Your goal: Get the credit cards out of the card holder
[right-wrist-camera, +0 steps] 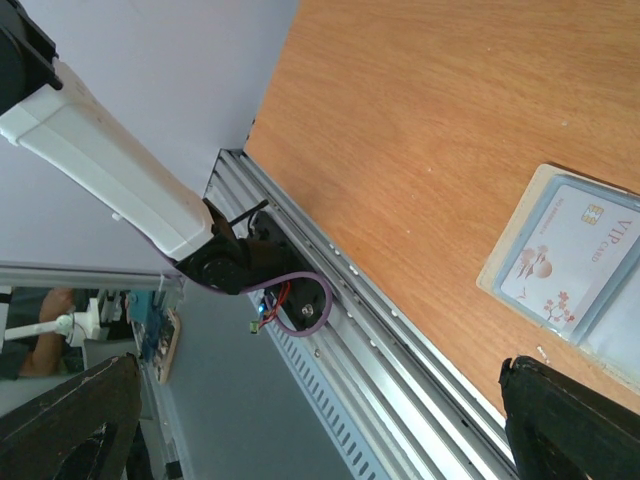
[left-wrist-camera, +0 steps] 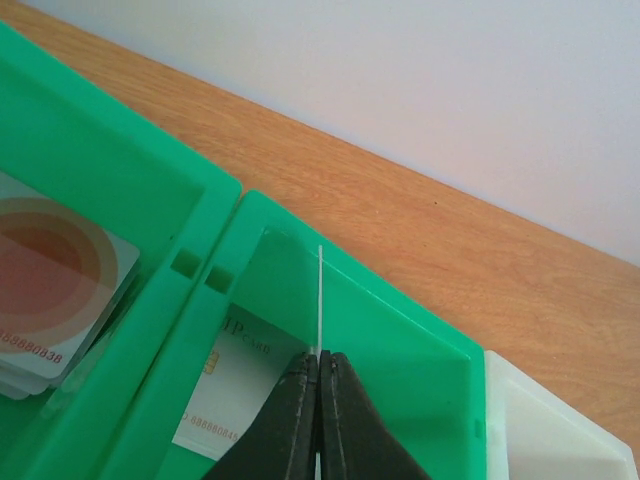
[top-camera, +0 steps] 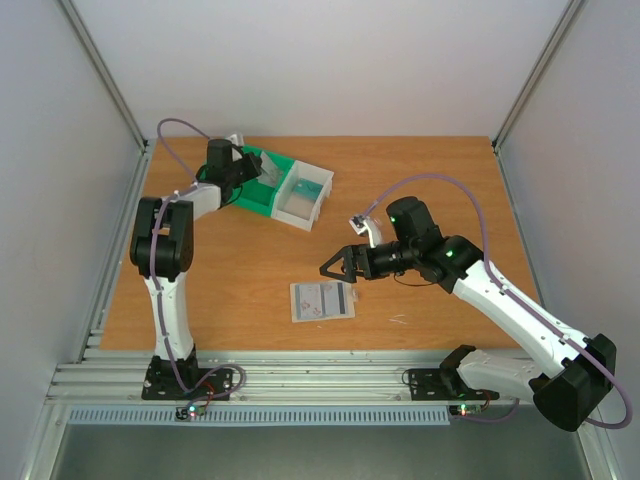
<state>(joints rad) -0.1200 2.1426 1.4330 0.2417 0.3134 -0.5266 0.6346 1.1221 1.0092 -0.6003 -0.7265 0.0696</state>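
Observation:
The card holder (top-camera: pixel 322 300) lies flat on the table near the front. In the right wrist view the card holder (right-wrist-camera: pixel 615 335) has a white credit card with red marks (right-wrist-camera: pixel 565 262) inside one panel. My right gripper (top-camera: pixel 340 265) hovers just behind the holder, open and with nothing in it; its fingers (right-wrist-camera: pixel 70 420) stand far apart. My left gripper (left-wrist-camera: pixel 320 365) is over a green tray compartment and is shut on a thin white credit card (left-wrist-camera: pixel 320 300) seen edge-on. Another white credit card (left-wrist-camera: pixel 225 385) lies flat in that compartment.
The green-and-white compartment tray (top-camera: pixel 300 195) stands at the back left, under the left gripper (top-camera: pixel 245 168). Its neighbouring green compartment holds a card with red-brown circles (left-wrist-camera: pixel 50 290). An aluminium rail (top-camera: pixel 320 375) runs along the table's near edge. White walls enclose the table.

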